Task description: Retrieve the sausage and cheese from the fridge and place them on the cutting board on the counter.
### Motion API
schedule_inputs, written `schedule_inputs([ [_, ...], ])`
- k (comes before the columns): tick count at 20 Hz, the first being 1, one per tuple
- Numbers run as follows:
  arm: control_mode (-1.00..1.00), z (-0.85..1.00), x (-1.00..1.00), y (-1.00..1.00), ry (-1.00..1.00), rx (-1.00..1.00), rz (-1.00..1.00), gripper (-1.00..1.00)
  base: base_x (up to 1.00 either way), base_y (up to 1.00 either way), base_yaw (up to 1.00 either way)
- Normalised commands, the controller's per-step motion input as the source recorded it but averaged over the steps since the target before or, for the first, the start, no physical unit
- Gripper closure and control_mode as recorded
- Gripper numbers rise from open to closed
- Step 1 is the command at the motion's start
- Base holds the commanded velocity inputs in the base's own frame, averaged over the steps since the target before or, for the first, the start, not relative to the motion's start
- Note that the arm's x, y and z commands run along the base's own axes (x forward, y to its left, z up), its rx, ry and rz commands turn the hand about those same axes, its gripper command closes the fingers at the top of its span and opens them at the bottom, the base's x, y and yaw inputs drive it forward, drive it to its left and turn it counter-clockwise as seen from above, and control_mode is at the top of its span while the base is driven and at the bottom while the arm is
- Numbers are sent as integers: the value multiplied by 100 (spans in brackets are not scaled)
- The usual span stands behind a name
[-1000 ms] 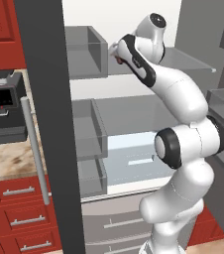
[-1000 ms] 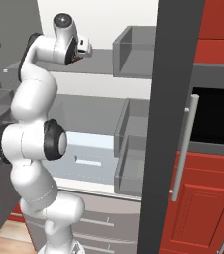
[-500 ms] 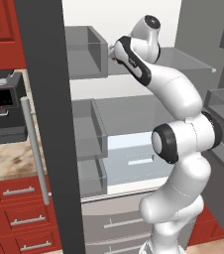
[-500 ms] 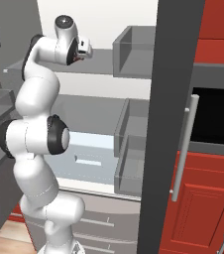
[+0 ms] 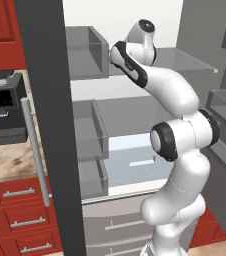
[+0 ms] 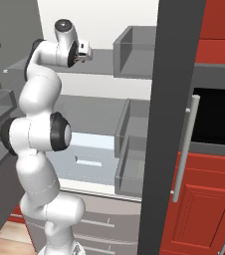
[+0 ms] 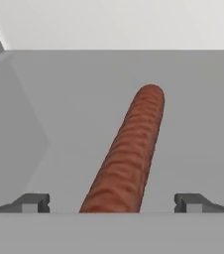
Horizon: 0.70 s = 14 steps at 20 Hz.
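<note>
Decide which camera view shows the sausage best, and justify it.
The hand view: the sausage lies lengthwise on the grey shelf, between the open tool's fingertips. From both base views I cannot make it out.

Fridge (image 5: 135, 165) standing open, both doors swung wide; broad free passage between them up to the upper shelf (image 6: 104, 67). On that shelf, bare grey surface on either side of the sausage (image 7: 126, 158), running clear to the back wall. Sausage lying lengthwise between the spread fingertips (image 7: 34, 202), gap left on each side. Door bins (image 5: 87, 52) jutting inward at the shelf's flanks, narrowing sideways room. Dark door edge (image 5: 52, 125) walling off the counter (image 5: 7, 160) side.
</note>
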Motion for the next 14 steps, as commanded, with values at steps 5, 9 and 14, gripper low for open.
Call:
schedule_inputs([
  [5,-100,-14,9,1,2,-1,0,-100,0,0,0],
  [9,-100,-18,0,0,7,-1,0,100,0,0,0],
  [14,-100,-20,-1,0,7,0,0,100,0,0,0],
])
